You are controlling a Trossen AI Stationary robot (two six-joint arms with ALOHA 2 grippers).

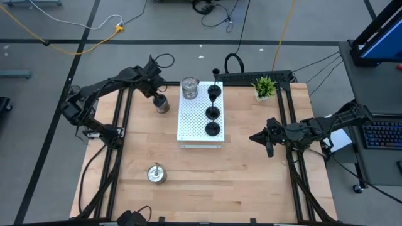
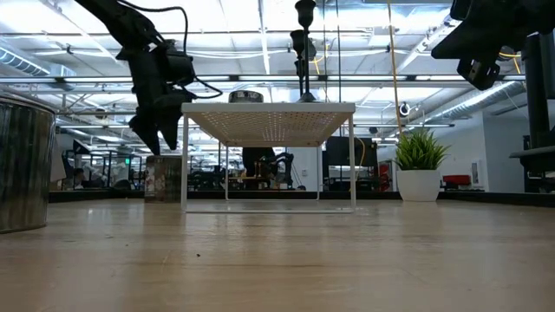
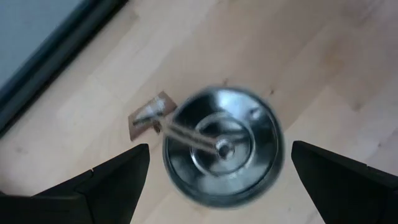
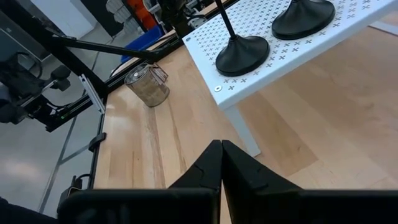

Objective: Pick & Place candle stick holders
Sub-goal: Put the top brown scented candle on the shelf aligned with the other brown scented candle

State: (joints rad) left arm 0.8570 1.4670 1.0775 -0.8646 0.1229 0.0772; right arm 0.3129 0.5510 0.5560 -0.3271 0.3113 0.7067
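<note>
Currently I have the left gripper spread wide directly above 1 silver candle stick holder standing on the wooden table just left of the white perforated board. 3 black candle stick holders stand on that board. Right gripper, fingers pressed together, waits right of it.

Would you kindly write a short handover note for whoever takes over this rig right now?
Left gripper: open, poised over a silver holder on the table beside the white perforated board.
Right gripper: shut, empty, waiting at the table's right side.
Done: three black holders and one silver holder stand on the board.
Left: the silver one under the left gripper and another silver holder near the front edge.
</note>
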